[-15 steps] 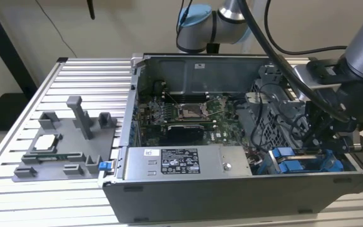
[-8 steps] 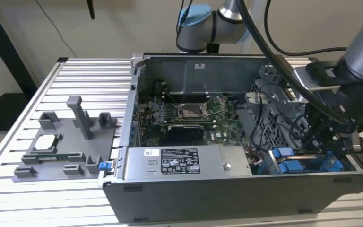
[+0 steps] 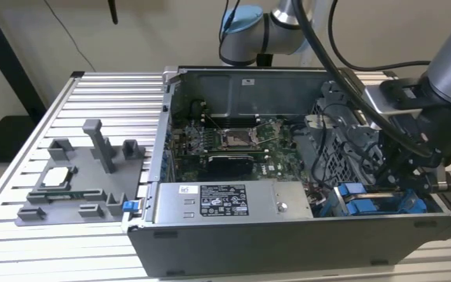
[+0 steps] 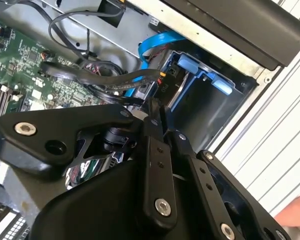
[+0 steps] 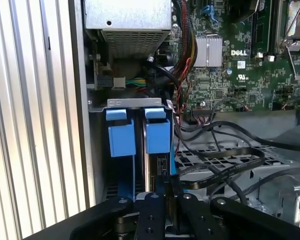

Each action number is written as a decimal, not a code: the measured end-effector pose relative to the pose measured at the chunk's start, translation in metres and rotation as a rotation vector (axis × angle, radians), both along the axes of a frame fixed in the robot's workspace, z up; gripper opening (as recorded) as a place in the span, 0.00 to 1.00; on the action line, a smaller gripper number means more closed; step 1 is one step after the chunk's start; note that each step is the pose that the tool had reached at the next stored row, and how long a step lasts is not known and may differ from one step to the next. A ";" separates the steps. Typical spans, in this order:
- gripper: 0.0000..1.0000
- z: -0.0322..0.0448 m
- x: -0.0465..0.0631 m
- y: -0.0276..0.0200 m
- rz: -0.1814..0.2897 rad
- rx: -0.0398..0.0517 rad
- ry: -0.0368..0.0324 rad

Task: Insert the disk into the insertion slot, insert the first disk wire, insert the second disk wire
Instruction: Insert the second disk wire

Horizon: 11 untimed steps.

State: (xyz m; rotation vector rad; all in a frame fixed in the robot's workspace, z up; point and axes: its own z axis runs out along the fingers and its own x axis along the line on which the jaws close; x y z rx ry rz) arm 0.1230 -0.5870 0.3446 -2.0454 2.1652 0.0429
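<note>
The disk (image 5: 158,169) stands edge-on inside the insertion slot (image 5: 135,103), a grey metal bay with blue tabs (image 5: 157,135) at the case's corner. In the first wrist view my gripper (image 5: 172,200) hangs right over the disk's exposed edge, with its fingers close together on the end of a flat black disk wire (image 5: 225,170). That same black wire (image 4: 105,76) runs up to the gripper (image 4: 157,117) in the second wrist view. In the exterior view the gripper (image 3: 404,176) reaches down into the case at that view's right, above the blue bay (image 3: 366,204).
The open case holds a motherboard (image 3: 234,141), a grey power-supply box (image 3: 225,200) and a perforated cage (image 5: 215,150). A blue cable (image 4: 157,42) and loose black cables crowd the bay. A grey fixture (image 3: 84,176) sits on the slatted table. A blurred hand-like shape (image 4: 297,212) shows.
</note>
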 end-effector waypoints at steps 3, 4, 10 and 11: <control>0.00 -0.0013 0.000 0.0000 0.000 0.0000 -0.0004; 0.00 -0.0017 0.000 0.0000 0.000 0.0000 -0.0006; 0.00 -0.0030 0.000 0.0000 0.000 0.0035 -0.0014; 0.00 -0.0031 0.000 0.0001 0.000 0.0045 -0.0014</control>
